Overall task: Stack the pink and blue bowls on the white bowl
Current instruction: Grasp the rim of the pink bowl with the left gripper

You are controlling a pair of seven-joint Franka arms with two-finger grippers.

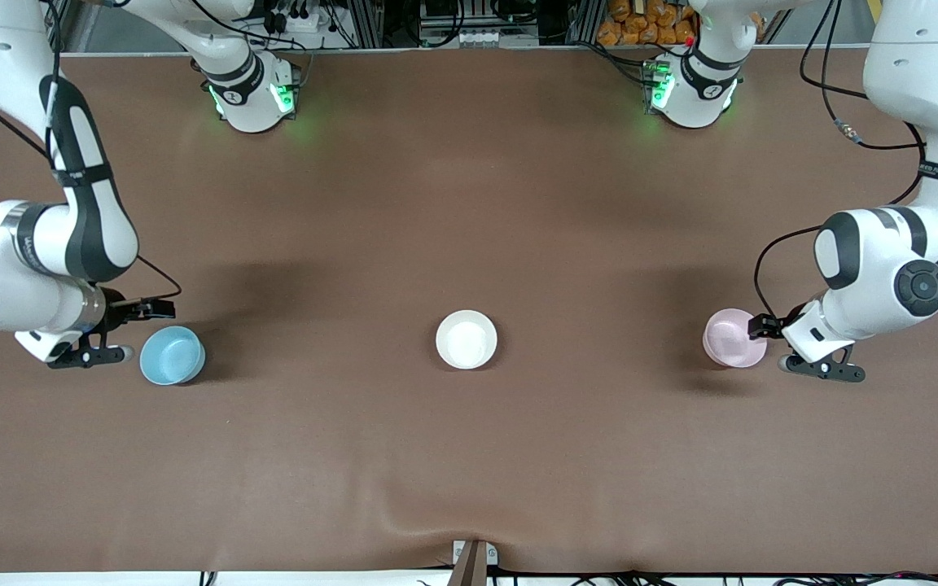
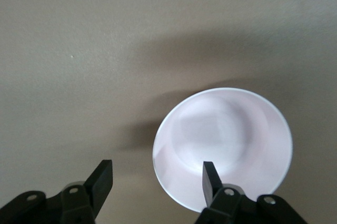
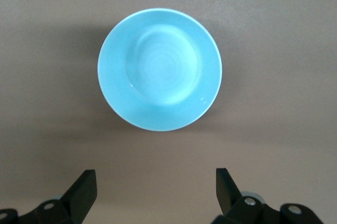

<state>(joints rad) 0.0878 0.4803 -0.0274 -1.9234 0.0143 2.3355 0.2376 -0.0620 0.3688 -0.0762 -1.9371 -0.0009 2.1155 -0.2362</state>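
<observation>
The white bowl (image 1: 466, 339) sits mid-table. The pale pink bowl (image 1: 731, 339) sits toward the left arm's end and also shows in the left wrist view (image 2: 226, 139). My left gripper (image 1: 762, 326) is open at its rim (image 2: 157, 181): one finger (image 2: 211, 178) is over the bowl's inside, the other (image 2: 102, 180) is outside it. The light blue bowl (image 1: 172, 356) sits toward the right arm's end and shows whole in the right wrist view (image 3: 159, 69). My right gripper (image 1: 150, 309) is open and empty (image 3: 154, 186), beside the blue bowl and apart from it.
The brown table cloth (image 1: 469, 456) has a wrinkle near the edge closest to the front camera, by a small clamp (image 1: 473, 558). The two arm bases (image 1: 251, 96) (image 1: 693, 89) stand along the edge farthest from the front camera.
</observation>
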